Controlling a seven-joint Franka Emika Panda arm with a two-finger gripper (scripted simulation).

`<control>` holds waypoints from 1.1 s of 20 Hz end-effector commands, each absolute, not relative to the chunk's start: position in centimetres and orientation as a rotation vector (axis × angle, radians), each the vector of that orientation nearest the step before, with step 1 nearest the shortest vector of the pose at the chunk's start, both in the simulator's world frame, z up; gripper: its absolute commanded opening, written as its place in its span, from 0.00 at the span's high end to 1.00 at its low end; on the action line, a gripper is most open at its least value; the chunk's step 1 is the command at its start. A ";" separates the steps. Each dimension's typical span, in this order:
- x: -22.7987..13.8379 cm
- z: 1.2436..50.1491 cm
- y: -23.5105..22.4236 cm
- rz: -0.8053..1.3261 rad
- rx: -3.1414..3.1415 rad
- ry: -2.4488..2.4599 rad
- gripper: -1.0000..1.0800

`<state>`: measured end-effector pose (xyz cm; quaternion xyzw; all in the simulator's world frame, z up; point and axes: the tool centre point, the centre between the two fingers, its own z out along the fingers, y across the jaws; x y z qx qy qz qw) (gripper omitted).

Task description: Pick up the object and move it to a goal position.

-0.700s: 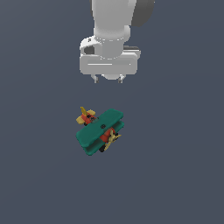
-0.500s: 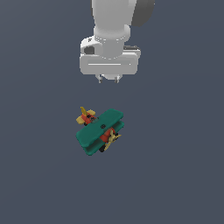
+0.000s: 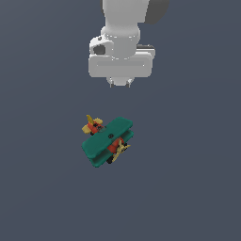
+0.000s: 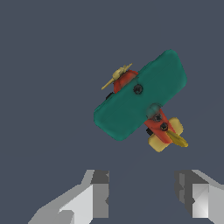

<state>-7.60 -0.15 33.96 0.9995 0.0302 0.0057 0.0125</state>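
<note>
Currently: arm hangs above the floor (image 3: 42, 188), a plain dark slate surface, no walls visible | gripper (image 4: 142, 192) spread wide, holding nothing, apart from the plane, likely lining up a grasp | toy plane (image 3: 108, 141) sits on its wheels below, 2 teal wings stacked, yellow propeller (image 4: 116, 75) tilted.

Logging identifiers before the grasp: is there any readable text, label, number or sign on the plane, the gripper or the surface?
None. The toy biplane shows only plain teal, red and yellow surfaces with dark screw dots; the gripper and grey floor carry no markings.
</note>
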 end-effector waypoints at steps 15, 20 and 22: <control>-7.2 40.9 3.4 0.345 3.097 0.110 0.38; -7.4 43.9 5.1 0.486 3.069 0.118 0.38; -7.6 45.0 5.8 0.540 3.054 0.122 0.38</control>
